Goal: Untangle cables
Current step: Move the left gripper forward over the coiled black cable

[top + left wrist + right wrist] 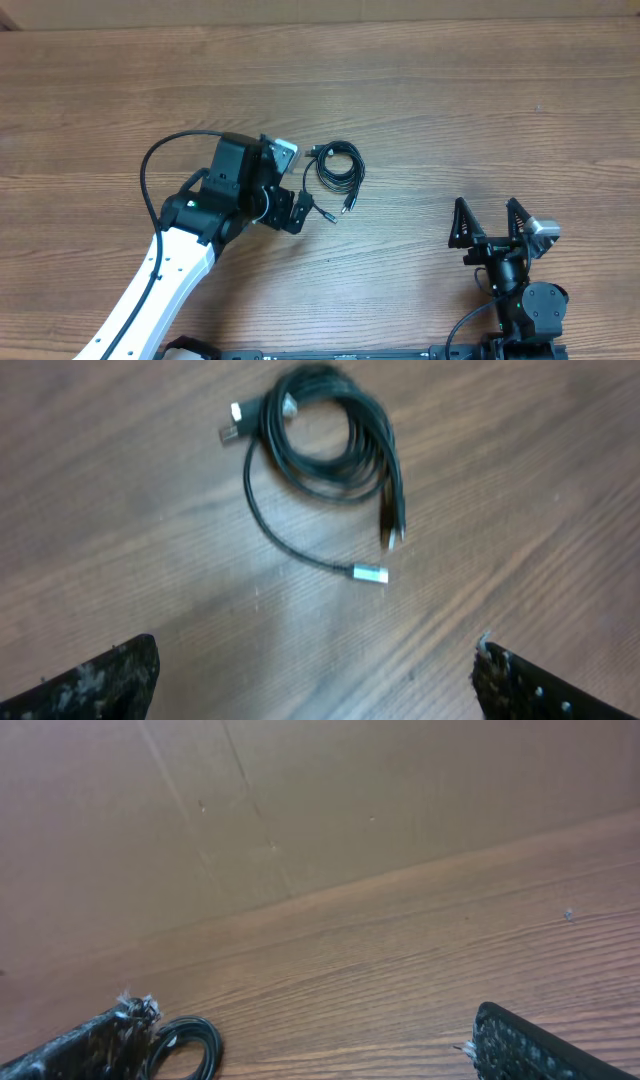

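Note:
The cables [338,168] lie as a small coiled black bundle on the wooden table, with metal-tipped plug ends sticking out at the left and lower right. In the left wrist view the coil [330,430] is ahead, with a loose strand ending in a silver plug [370,573]. My left gripper [300,210] is open and empty, just left of and below the bundle; its fingertips [315,680] show at the bottom corners. My right gripper [490,222] is open and empty at the front right, far from the cables. The coil's edge shows in the right wrist view [190,1045].
The wooden table [450,100] spreads around the bundle. A brown cardboard wall [300,800] stands behind the table's far edge in the right wrist view.

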